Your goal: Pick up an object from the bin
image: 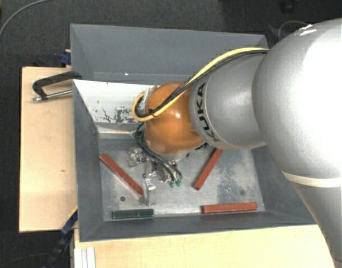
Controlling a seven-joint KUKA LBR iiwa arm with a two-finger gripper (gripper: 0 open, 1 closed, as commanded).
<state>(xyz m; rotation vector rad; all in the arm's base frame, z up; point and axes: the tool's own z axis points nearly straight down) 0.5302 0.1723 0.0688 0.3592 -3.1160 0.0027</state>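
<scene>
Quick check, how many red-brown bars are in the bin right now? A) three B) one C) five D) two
A: the left slanted bar, the right slanted bar and the flat bar along the near wall are red-brown; the dark green bar at the near left is the only other one.

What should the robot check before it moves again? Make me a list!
1. Gripper is low inside the grey bin, over the floor's middle: ok.
2. Something already caught in the gripper: cannot tell.
3. A thing within reach: the slanted reddish-brown bar ends right beside the gripper: ok.
4. Dark green bar lies flat by the near wall, apart from the gripper: ok.
5. Right slanted reddish-brown bar and flat reddish-brown bar lie off to the side, out of the way: ok.
</scene>
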